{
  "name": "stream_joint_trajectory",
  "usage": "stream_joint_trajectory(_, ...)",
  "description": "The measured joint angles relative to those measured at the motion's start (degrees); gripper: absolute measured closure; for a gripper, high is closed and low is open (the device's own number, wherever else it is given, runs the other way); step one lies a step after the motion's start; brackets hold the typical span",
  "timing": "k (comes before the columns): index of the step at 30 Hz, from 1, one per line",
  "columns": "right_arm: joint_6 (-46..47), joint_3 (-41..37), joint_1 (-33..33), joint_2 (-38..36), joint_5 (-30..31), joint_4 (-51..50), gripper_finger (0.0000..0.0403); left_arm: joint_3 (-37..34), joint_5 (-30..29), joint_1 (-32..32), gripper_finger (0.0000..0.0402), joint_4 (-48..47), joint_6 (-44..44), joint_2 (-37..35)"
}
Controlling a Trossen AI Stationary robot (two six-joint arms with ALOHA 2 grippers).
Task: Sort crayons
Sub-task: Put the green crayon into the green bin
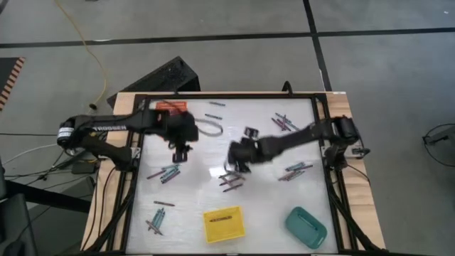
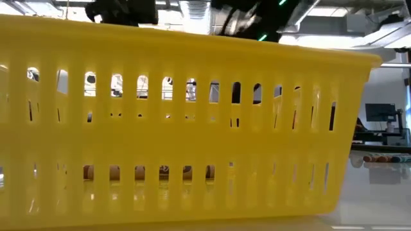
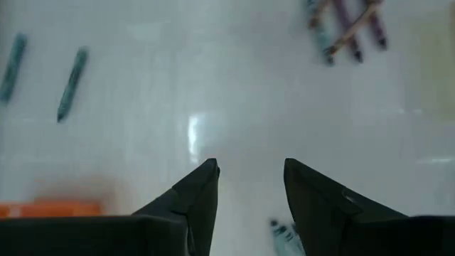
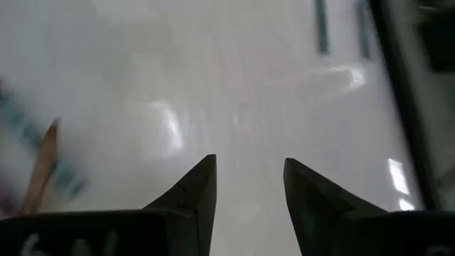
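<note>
My left gripper (image 3: 250, 171) and right gripper (image 4: 249, 165) both hang open and empty. Loose crayons (image 1: 231, 181) lie just under my right one; I judge I'm between picks. Next: lower, straddle one, close.

Dark arms, white lettering — pointed black fingers (image 3: 192, 206)

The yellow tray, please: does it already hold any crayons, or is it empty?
Not empty: in the high view the yellow tray holds at least one reddish crayon lying on its floor; how many exactly, I cannot tell.
</note>
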Motion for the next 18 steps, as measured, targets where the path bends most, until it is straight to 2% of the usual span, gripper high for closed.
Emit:
stream_joint_trajectory(3, -6.4, -1.4, -7.7, 0.0, -10.0, 8.3, 0.0254, 0.0, -6.4, -5.9, 0.0251, 0.6, -4.2, 0.0)
stream_joint_trajectory(7, -10.4, -1.7, -16.1, 0.0, -17.9, 13.6, 0.0263, 0.0, -15.0, -12.6, 0.0251, -0.5, -10.0, -0.6)
stream_joint_trajectory(13, -13.0, -0.8, -25.3, 2.3, -31.1, 24.1, 0.0266, 0.0, -18.9, -22.6, 0.0251, 2.5, -15.3, -3.8)
stream_joint_trajectory(18, -13.1, 6.4, -29.4, 9.8, -34.8, 21.6, 0.0266, 0.0, -25.6, -29.8, 0.0251, 2.5, -19.5, -4.7)
